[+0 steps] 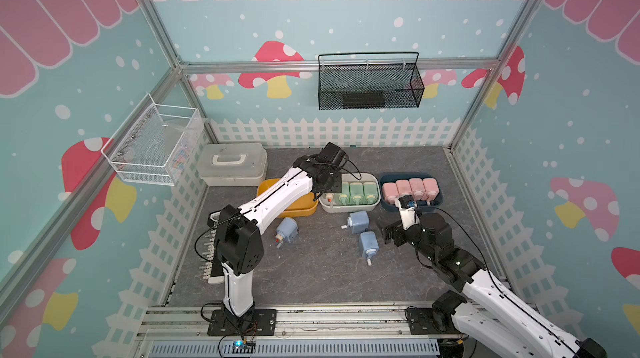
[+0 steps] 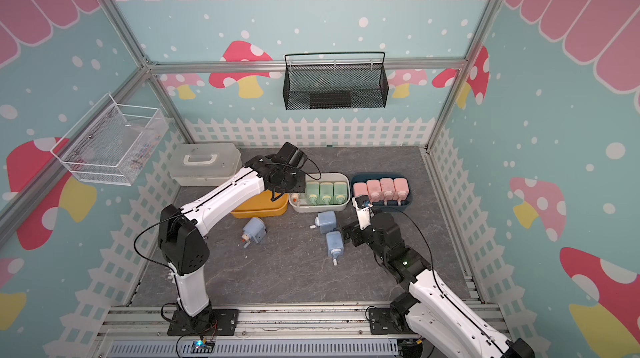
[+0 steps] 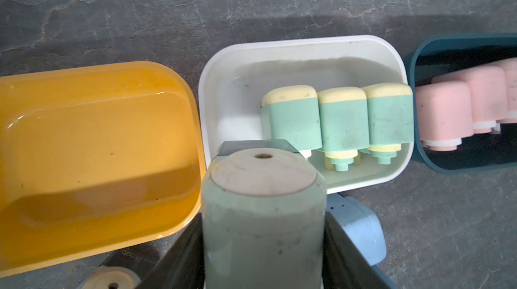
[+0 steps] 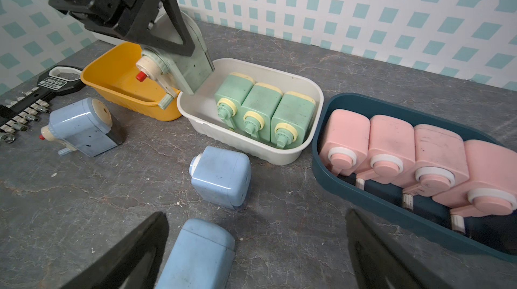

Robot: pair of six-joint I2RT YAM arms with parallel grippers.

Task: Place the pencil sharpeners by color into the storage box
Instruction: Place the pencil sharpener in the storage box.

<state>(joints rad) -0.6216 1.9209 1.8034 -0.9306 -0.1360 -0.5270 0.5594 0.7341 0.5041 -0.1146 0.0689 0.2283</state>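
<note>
Left fingers [image 4: 181, 46] are clamped on a green sharpener [image 4: 193, 73] across its flat sides. I have it hanging tilted over the left end of the white bin [image 4: 251, 152], crank end low. Right fingers [image 4: 256, 213] stand wide and empty, well above the desk [image 4: 112, 195], higher than the nearest blue sharpener [image 4: 195, 254]; they don't touch it.

Handling, my read: hard plastic shell, stiff, probably light; smooth rounded corners, so it can slip or twist in a pinch. Take it across the broad flat faces at mid-body, never by the crank stub; that stub looks like the part that snags or snaps.

Bins run in a row at the far side: yellow bin [image 4: 117, 83] left, empty; white one in the middle, three green sharpeners [image 4: 263, 106] packed toward its right end, free slot on its left; dark blue bin [image 3: 461, 39] right, four pink sharpeners [image 4: 391, 145] side by side. Two more blue ones lie loose on the desk: second blue sharpener [image 4: 221, 178] just near of the white bin, third blue sharpener [image 4: 84, 128] further left.

In the way: the held unit's crank hangs right at the seam between the yellow and white rims; it could catch either rim going down. Socket bar [image 4: 33, 100] lies at the left desk edge beside the third blue one; not mine to sort. Lidded clear box [image 1: 232, 164] sits far left, close behind the yellow bin.
</note>
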